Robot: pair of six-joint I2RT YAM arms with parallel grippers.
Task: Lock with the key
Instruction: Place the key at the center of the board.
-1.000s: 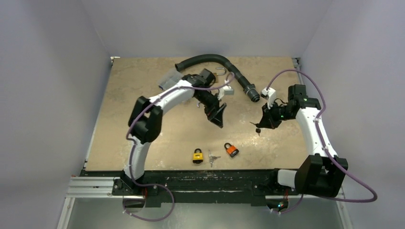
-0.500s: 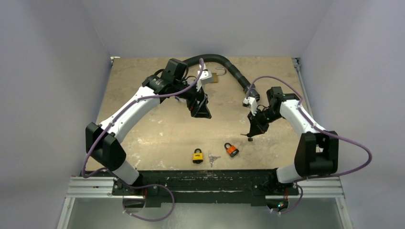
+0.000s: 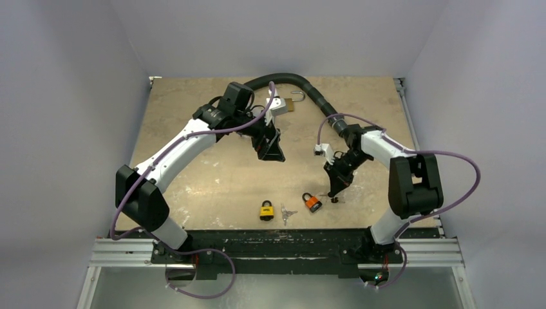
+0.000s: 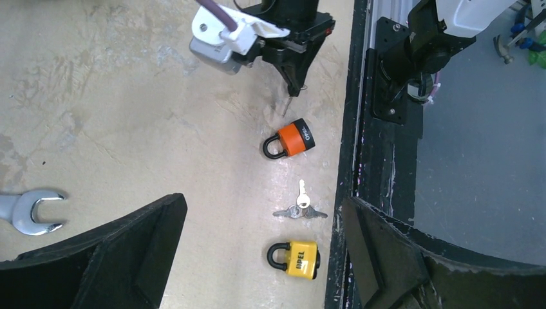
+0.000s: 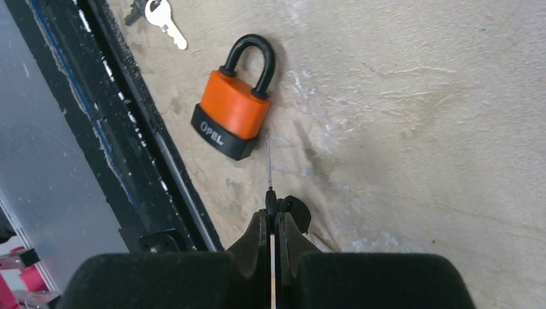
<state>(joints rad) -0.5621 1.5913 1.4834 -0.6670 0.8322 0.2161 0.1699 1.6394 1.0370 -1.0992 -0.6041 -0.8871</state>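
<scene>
An orange padlock (image 3: 312,203) lies near the table's front edge, with its shackle closed in the right wrist view (image 5: 235,109). My right gripper (image 3: 335,192) is shut on a black-headed key (image 5: 268,167). The key's thin blade points at the corner of the padlock's black base, just short of it. A yellow padlock (image 3: 266,210) and a bunch of loose keys (image 3: 287,213) lie to the left of the orange one. My left gripper (image 3: 270,151) is open and empty, high above the table. In its view (image 4: 263,201) it looks down on both padlocks (image 4: 291,138).
A black corrugated hose (image 3: 290,80) curves across the back of the table, with an open-shackle lock (image 3: 293,102) beside it. A spanner (image 4: 26,212) lies on the table. The black front rail (image 3: 270,241) runs close in front of the padlocks.
My right gripper has swung down and left with the key, from mid-table to just right of the orange padlock. My left arm pulled back and left, then held still.
</scene>
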